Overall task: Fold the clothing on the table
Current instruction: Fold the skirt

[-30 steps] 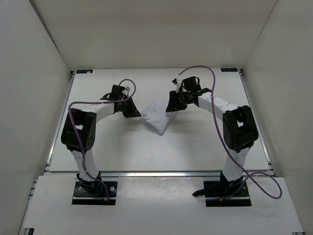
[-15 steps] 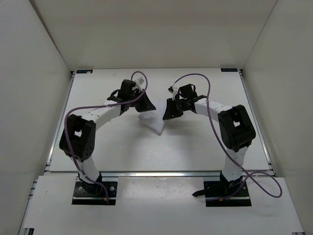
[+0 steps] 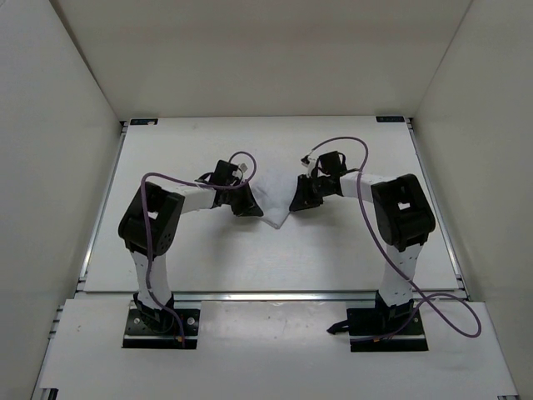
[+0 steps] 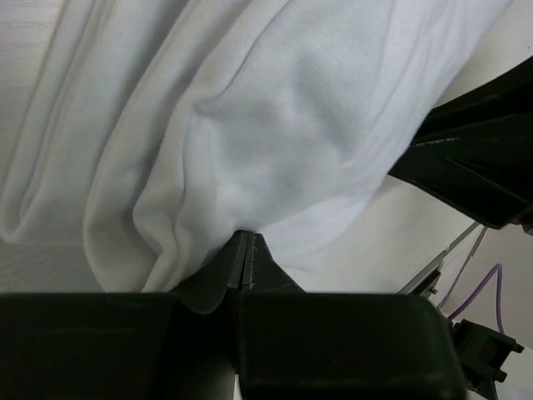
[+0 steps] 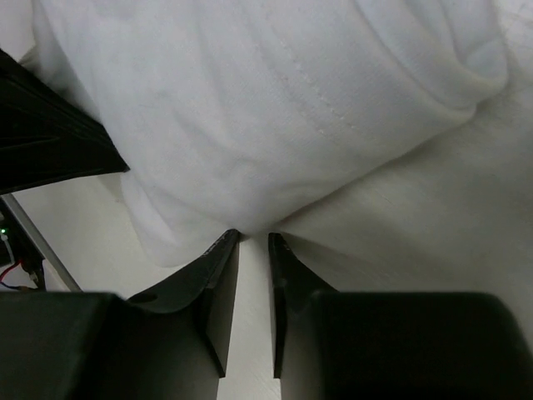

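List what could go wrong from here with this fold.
The right gripper has its jaws slightly apart at the edge of the clothing; it may close on too little fabric and slip off. The left gripper pinches only a thin fold, which could pull free when lifted.

My left arm point(image 3: 150, 223) and right arm point(image 3: 401, 212) bend inward from their near bases, with the wrists facing each other mid-scene. My left gripper point(image 3: 250, 206) points right. Its fingers point(image 4: 218, 273) are pressed together on a fold of the clothing point(image 4: 275, 142). My right gripper point(image 3: 298, 202) points left and downward. Its fingers point(image 5: 212, 283) stand a narrow slit apart, with the tips at the cloth's edge.
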